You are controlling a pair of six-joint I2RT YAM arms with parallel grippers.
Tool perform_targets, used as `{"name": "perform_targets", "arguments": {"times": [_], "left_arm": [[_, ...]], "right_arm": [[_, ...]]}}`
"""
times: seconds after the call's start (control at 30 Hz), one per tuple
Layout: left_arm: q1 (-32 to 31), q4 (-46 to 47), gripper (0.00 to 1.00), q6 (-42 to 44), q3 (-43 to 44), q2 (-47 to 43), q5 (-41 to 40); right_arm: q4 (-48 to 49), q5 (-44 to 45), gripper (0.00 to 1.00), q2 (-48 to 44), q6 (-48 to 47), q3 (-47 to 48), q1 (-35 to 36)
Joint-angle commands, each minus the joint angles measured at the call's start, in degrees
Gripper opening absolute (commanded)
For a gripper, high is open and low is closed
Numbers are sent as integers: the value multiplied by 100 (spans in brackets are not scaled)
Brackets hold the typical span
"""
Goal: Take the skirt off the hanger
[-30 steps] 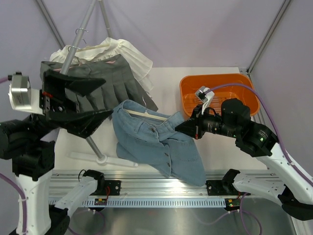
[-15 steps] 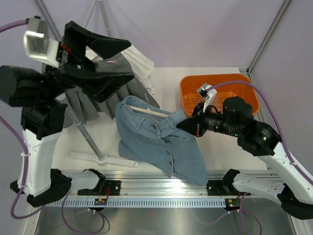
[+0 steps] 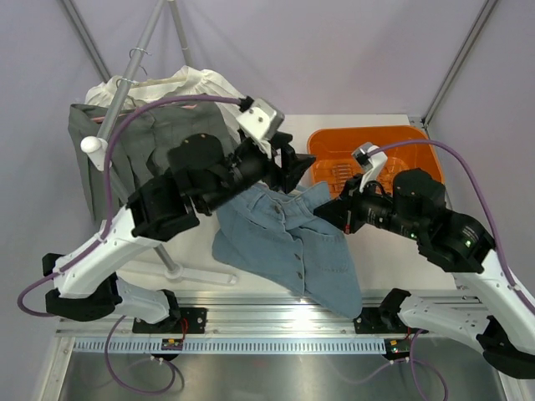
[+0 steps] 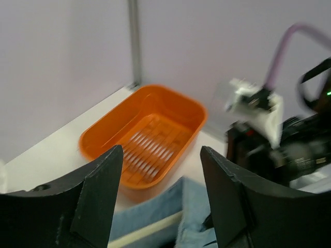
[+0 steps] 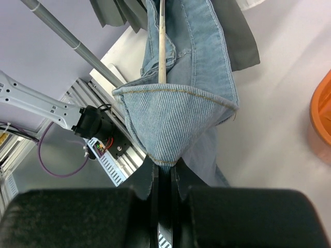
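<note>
The blue denim skirt [image 3: 288,246] hangs on a pale wooden hanger, whose bar shows in the right wrist view [image 5: 162,46] and the left wrist view [image 4: 147,233]. My right gripper [image 3: 328,213] is shut on the skirt's waistband corner [image 5: 170,124]; in the right wrist view the gripper [image 5: 164,164] pinches the fabric edge. My left gripper [image 3: 291,167] is open and empty, just above the skirt's upper edge beside the right gripper. In the left wrist view the gripper [image 4: 161,173] has its jaws wide apart over the denim [image 4: 194,206].
An orange basket [image 3: 418,138] stands at the back right, also in the left wrist view [image 4: 98,137]. A grey pleated skirt [image 3: 142,142] and a white garment [image 3: 205,83] hang on the rack at the left. The rack pole [image 3: 163,251] slants down to the table.
My left arm has swung from the far left, by the rack, across to the middle above the denim skirt. The skirt has shifted slightly right. My right gripper has kept its hold.
</note>
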Motion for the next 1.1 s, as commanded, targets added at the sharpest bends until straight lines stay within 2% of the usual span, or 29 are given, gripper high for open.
{"name": "perform_targets", "arguments": {"times": [0.0, 0.2, 0.4, 0.53, 0.87, 1.07], "left_arm": [[-308, 182, 62, 463, -238, -422, -2121], [-317, -600, 59, -29, -334, -360, -2246], [-317, -275, 56, -205, -1108, -1045, -1790], [-317, -345, 41, -381, -1187, -1195, -1473], [-308, -591, 41, -934, -1153, -1011, -945], [-317, -1242, 44, -1470, -713, -642, -963]], "right_arm": [[450, 182, 0, -384, 189, 193, -53], [547, -29, 0, -534, 269, 139, -44], [494, -415, 0, -613, 295, 175, -44], [774, -635, 0, -727, 356, 113, -44], [986, -838, 0, -552, 462, 411, -44], [969, -811, 0, -472, 383, 535, -44]]}}
